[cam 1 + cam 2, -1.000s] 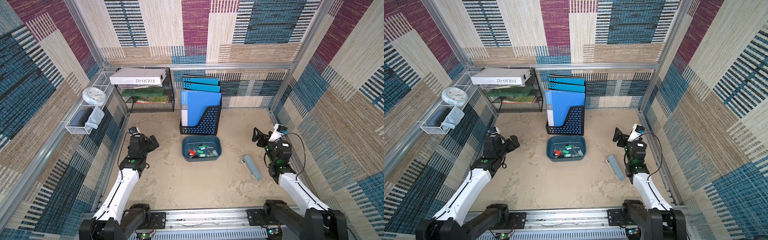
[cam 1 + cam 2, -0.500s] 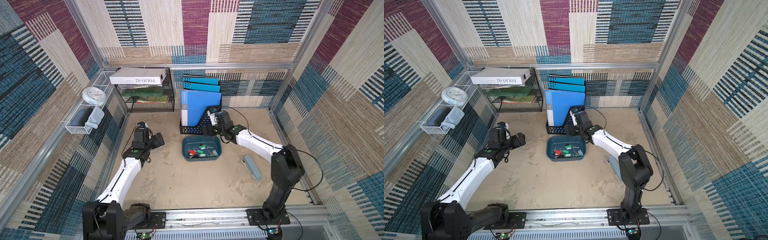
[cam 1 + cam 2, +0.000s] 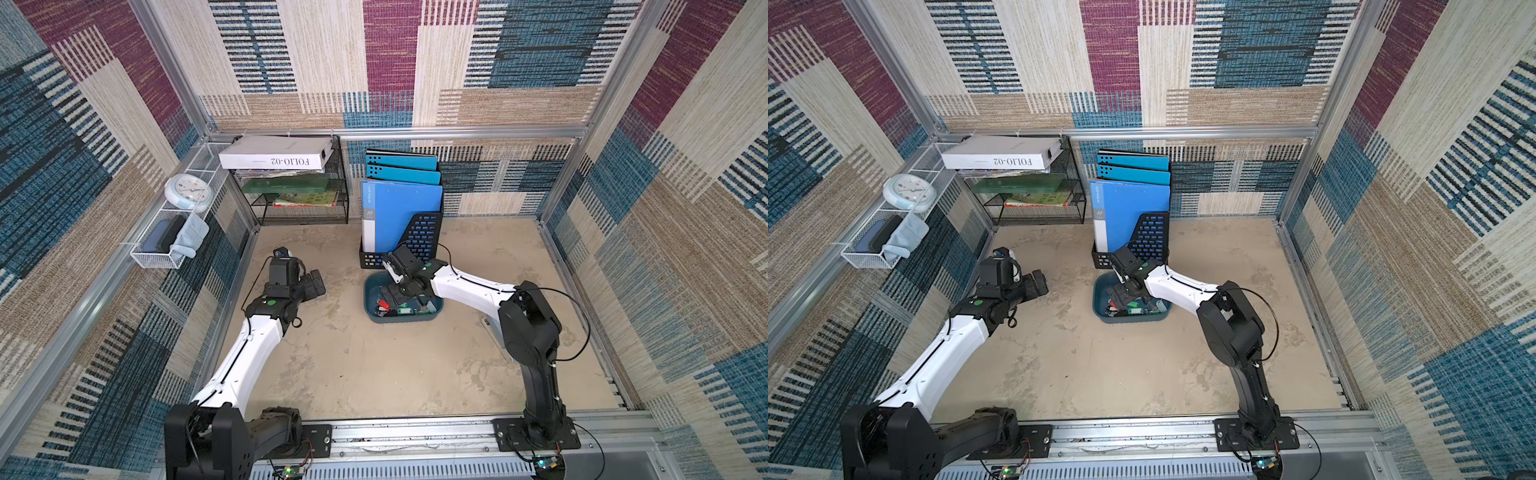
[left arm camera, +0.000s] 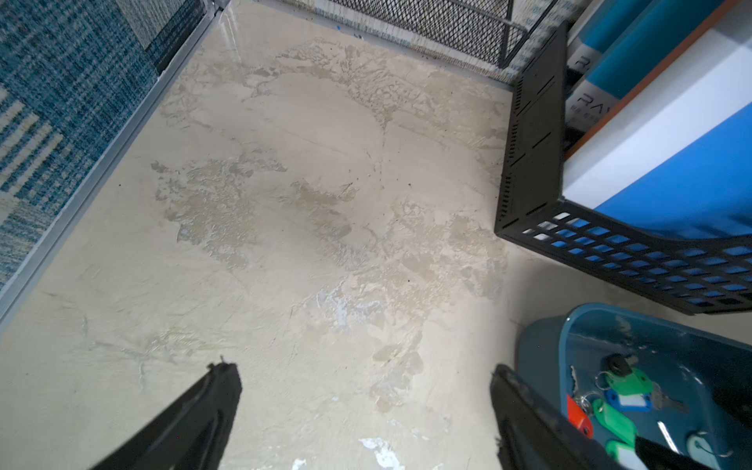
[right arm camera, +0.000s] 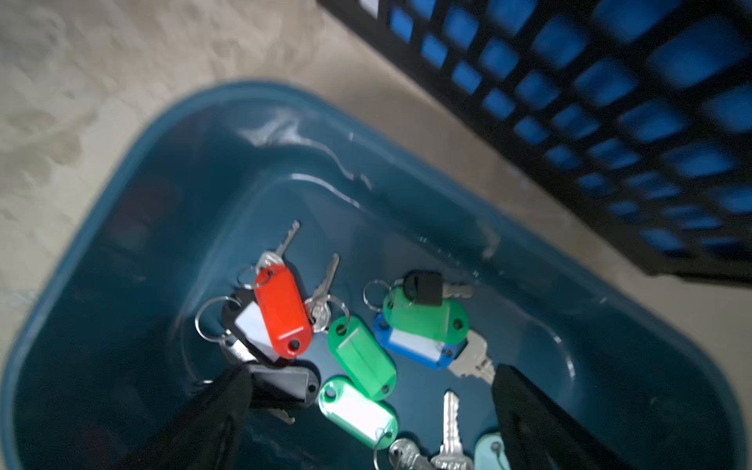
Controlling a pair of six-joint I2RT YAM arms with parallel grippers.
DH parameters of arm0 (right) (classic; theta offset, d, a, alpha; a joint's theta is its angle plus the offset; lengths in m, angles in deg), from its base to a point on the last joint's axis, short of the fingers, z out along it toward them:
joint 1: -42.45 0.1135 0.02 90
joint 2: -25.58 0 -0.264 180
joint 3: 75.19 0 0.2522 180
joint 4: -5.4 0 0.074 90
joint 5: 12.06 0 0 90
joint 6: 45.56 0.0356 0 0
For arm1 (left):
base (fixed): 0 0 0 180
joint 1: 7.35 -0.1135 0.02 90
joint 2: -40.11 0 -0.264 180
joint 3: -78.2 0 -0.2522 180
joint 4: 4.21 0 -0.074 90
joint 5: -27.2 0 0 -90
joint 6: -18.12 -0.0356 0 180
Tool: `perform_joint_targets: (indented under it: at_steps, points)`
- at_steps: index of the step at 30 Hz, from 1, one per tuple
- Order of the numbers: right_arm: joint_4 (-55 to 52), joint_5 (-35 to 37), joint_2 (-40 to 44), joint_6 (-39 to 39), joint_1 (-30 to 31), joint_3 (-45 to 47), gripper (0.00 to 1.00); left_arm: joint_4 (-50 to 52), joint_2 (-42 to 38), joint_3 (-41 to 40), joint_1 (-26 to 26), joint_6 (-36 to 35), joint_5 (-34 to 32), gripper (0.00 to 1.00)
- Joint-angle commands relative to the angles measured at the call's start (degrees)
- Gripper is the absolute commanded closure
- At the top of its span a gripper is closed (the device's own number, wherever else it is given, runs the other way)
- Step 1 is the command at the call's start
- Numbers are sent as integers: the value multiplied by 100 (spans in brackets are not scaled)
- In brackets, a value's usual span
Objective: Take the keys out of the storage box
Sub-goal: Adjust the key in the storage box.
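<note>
A: Where are the keys (image 5: pixel 358 346)?
B: All in the dark teal storage box (image 5: pixel 122 244), in a heap on its bottom. I see a red tag (image 5: pixel 280 309), green tags (image 5: pixel 427 321), a blue one and a black tag (image 5: pixel 285 384).
A: Why is the right gripper (image 5: pixel 370 370) down in the box?
B: It hangs just over the heap with its two fingers wide apart, one by the black tag, one by a silver key (image 5: pixel 472 358). Nothing is pinched between them. I think it wants to grab one tag.
A: Why a tag and not a key?
B: Tags are fat and easy to squeeze. The metal bits lie flat. The rings are mixed up, so two might come up together.
A: And the left gripper (image 4: pixel 362 368)?
B: Wide apart too, holding nothing, over the bare table (image 4: pixel 285 203) just beside the box. I guess it waits there so it is not in the way.
A: The black file holder (image 5: pixel 610 122) is very near the box.
B: Yes, so the arm must not bump it
</note>
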Motion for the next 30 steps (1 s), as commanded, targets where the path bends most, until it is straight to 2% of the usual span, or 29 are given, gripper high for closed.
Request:
perform_joint_targets:
  at_steps: [1, 5, 8, 14, 22, 30]
  points:
    - [-251, 14, -224, 153, 14, -88, 9, 82, 111, 94, -2, -31, -122, 1]
    - [-505, 127, -708, 233, 14, -561, 17, 88, 245, 107, -2, -35, -102, 1]
    - [-319, 111, -740, 380, -28, -550, 18, 166, 343, 168, -2, -37, -134, 1]
    - [-111, -40, -808, 689, -206, -482, 29, 200, 391, 204, -2, -46, -153, 1]
    - [-61, -119, -1097, 951, -355, -656, 46, 213, 405, 212, -2, -54, -203, 1]
    - [-121, 277, -1096, 982, -354, -726, 64, 249, 440, 221, -2, -46, -231, 1]
